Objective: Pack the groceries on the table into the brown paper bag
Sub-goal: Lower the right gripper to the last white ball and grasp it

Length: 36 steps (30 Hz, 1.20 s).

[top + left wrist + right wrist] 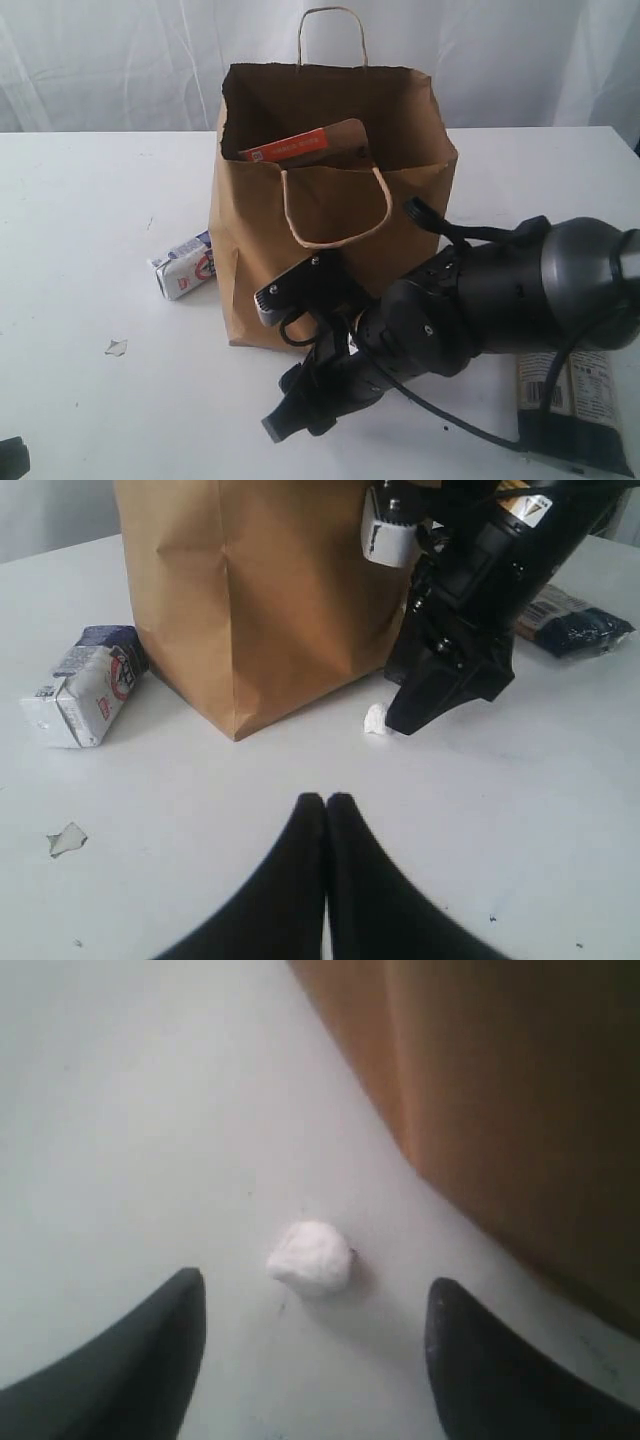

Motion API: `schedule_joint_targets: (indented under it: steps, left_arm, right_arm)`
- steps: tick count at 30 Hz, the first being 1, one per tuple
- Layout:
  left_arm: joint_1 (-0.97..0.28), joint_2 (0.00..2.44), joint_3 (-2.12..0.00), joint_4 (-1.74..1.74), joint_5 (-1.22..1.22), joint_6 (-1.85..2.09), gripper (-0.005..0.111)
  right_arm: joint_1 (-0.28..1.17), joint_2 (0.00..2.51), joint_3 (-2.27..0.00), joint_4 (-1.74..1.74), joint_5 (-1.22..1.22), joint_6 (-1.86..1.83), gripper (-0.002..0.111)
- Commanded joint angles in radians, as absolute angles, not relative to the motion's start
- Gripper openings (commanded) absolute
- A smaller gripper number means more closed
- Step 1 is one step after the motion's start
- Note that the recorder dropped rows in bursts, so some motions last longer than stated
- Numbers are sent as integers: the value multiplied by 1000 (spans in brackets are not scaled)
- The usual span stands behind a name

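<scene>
Exterior view: right arm [500,290] partly hides bag [250,230], packet [585,385]; right jaws wide, empty; left jaws closed.

The brown paper bag [250,230] is plain light brown all over, with loop handles the same colour, and the brown pouch [318,143] peeking out of it has a bright orange strip with white letters. The small carton [184,266] is white with a dark blue end and a round red mark, the long packet [592,385] is dark blue with a pale label and black stripes, and the little lump [312,1257] is white. The worktop [80,200] is white with a few grey specks, and the left fingers [300,880] and right fingers [130,1360] are black.
</scene>
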<state>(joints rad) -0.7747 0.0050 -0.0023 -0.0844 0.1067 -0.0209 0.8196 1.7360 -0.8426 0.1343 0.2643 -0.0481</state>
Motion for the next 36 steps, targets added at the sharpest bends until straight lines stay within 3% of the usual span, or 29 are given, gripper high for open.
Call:
schedule_joint_targets:
  steps: [1, 31, 36]
  left_arm:
    - [-780, 0, 0, -89, 106, -21, 0]
    - [-780, 0, 0, -89, 106, -21, 0]
    - [-780, 0, 0, -89, 106, -21, 0]
  right_arm:
    - [813, 1738, -868, 134, 257, -60, 60]
    - [817, 1826, -876, 163, 250, -48, 60]
    - [817, 1826, -876, 164, 255, -54, 37]
